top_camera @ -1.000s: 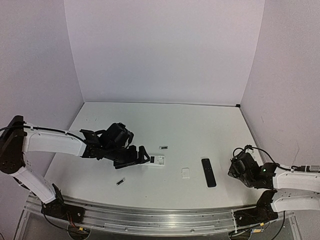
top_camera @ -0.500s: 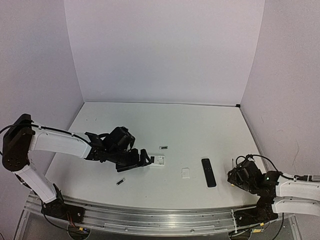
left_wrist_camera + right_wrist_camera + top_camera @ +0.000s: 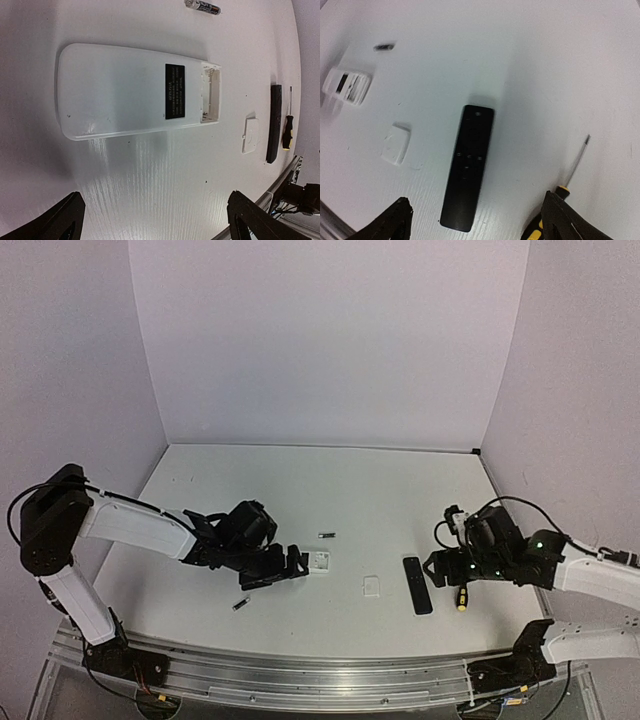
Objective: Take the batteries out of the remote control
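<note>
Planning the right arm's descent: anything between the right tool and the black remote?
Nothing visible. The right tool hangs open above the black remote. The screwdriver lies beside the remote, apart from it; the white cover lies on its other side, also clear.

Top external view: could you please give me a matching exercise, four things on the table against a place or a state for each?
Things:
1 white remote
2 black remote
3 screwdriver
4 white cover

Places or states:
a between the two remotes
b rightmost of the four
c battery compartment open
d between cover and screwdriver

Pairs: 1-c, 2-d, 3-b, 4-a
</note>
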Controlling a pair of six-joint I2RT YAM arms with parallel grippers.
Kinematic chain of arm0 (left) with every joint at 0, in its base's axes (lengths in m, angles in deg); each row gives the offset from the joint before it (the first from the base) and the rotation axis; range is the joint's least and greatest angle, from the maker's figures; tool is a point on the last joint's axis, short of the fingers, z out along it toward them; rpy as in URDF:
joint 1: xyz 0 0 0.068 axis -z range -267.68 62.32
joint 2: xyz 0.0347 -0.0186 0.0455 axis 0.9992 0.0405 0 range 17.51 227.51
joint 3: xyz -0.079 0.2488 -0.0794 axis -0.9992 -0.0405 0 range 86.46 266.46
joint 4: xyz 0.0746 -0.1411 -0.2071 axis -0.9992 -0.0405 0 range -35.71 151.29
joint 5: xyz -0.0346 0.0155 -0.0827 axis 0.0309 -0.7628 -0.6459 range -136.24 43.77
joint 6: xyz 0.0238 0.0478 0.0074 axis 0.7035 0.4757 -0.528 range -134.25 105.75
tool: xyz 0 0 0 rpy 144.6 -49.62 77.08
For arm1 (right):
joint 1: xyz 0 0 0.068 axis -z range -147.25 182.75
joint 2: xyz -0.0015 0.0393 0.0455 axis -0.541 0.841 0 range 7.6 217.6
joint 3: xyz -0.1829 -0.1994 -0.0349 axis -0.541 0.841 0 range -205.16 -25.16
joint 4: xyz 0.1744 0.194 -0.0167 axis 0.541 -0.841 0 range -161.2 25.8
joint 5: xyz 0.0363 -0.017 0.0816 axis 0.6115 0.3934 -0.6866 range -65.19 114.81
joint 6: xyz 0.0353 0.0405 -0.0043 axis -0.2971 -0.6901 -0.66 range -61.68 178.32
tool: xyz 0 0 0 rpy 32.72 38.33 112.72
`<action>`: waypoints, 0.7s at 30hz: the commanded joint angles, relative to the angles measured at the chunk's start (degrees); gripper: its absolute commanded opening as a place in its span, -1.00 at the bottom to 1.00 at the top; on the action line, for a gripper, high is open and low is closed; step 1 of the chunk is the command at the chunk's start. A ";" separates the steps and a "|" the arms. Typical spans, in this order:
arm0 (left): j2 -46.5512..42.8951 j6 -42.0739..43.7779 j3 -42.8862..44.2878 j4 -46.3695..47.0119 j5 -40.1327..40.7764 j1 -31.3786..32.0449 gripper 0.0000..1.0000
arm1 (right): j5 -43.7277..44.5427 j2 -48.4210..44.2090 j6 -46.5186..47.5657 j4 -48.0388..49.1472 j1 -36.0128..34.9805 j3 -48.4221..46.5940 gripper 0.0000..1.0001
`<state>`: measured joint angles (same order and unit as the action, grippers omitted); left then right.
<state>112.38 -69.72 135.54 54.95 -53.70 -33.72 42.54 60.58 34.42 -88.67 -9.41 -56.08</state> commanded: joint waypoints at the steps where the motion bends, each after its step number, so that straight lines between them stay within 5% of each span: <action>1: 3.11 -0.26 1.53 3.04 -0.98 0.09 0.99 | -22.16 7.84 33.37 -4.38 -0.04 -7.05 0.69; 8: 7.21 -0.96 2.84 4.71 -0.50 -2.22 1.00 | -33.76 23.65 50.74 -4.26 -0.03 -13.94 0.69; 21: 11.53 3.21 8.49 3.57 -2.08 -6.52 1.00 | -26.72 43.68 59.26 -0.75 -0.03 -24.03 0.70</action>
<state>121.05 -69.24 140.61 62.22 -55.67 -39.86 14.34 101.38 89.27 -91.29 -9.42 -77.99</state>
